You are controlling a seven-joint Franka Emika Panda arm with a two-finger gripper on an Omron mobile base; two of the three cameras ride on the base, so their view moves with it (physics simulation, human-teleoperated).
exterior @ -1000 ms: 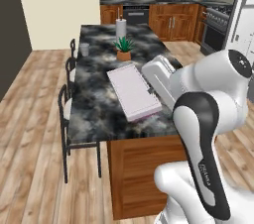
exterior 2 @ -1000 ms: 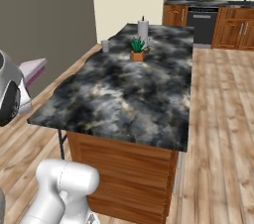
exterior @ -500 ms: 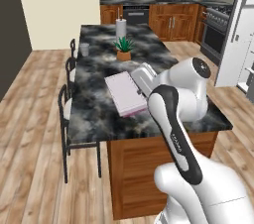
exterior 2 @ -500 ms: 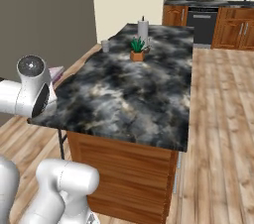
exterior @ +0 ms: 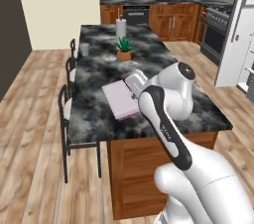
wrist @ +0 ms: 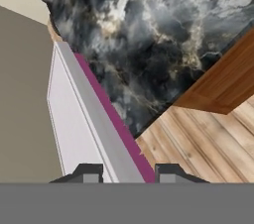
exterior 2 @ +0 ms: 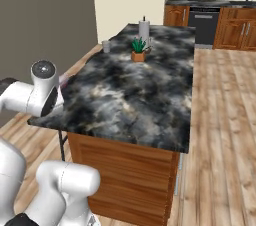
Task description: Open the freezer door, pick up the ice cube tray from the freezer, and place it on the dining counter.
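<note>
So the ice cube tray point(exterior: 120, 99) is being held by one long edge, pinched between the two fingers of the gripper point(wrist: 128, 173), and it's being carried over the dining counter point(exterior: 99, 77) near the front end, the end closest to the robot. In the hand view the rim is seen running slantwise up to the left from between the dark fingertips point(wrist: 89, 171), grey edge with a pinkish-purple underside, so the jaws are clamped narrow on that thin rim, not hanging loose. That kind of grip is probably being used because the tray is too wide to be spanned flat.

From the left base view the tray is being kept roughly level over the marbled top, toward the stool-side edge, though whether it's already touching the stone or just above it can't be told. In the right base view only a sliver of pink is peeking out by the arm's wrist at the near left corner of the counter.

The potted plant point(exterior: 123, 49), the white paper towel roll point(exterior: 120, 27) and the small grey cup point(exterior: 84, 49) are all sitting well apart at the far half of the top, so the near end is likely being picked for its bare room. The freezer door point(exterior: 234, 34) is being left swung open at the right.

Judging by this, the placing step is being worked on, and what's left is lowering it flat and letting go without it being tipped off the edge
</note>
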